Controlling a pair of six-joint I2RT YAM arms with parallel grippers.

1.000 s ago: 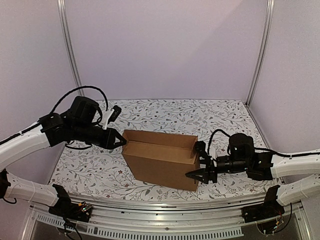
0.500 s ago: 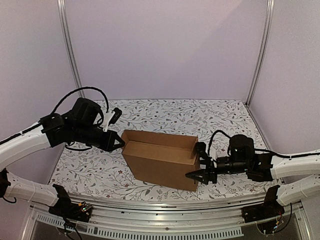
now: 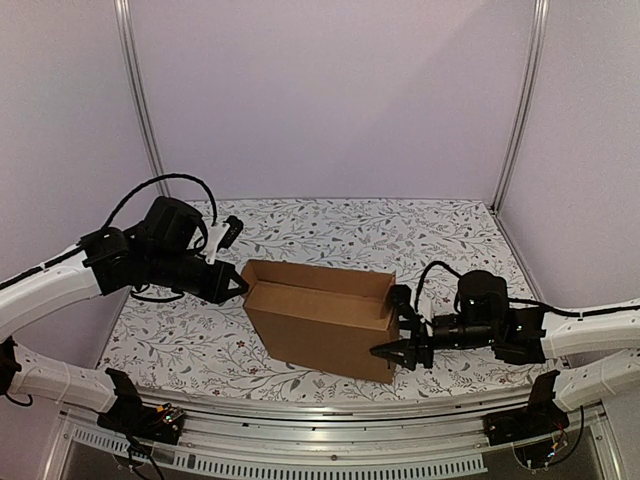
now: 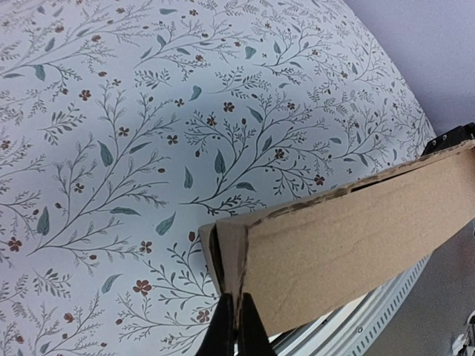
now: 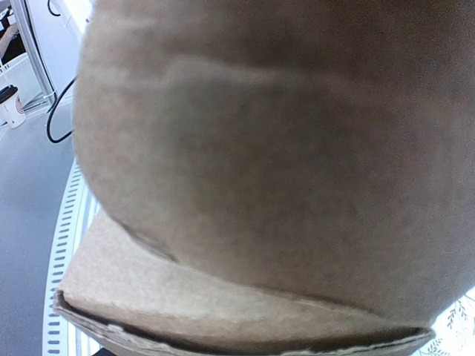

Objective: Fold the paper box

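Note:
The paper box (image 3: 320,322) is brown cardboard, standing partly formed in the middle of the floral table with its top open. At the box's upper left corner, my left gripper (image 3: 240,286) is shut on the cardboard. The left wrist view shows the gripper (image 4: 236,330) pinching the folded corner edge of the box (image 4: 356,230). My right gripper (image 3: 393,326) is at the box's right end with its fingers wide apart, one high and one low against that end. In the right wrist view, blurred cardboard of the box (image 5: 282,148) fills the frame and hides the fingers.
The floral tablecloth (image 3: 350,230) runs back to lilac walls with metal posts (image 3: 140,110) at the corners. A metal rail (image 3: 320,415) lines the near edge, with both arm bases beside it.
My left gripper has closed fully on the box's left corner, and that corner has shifted slightly left. The right arm has not moved.

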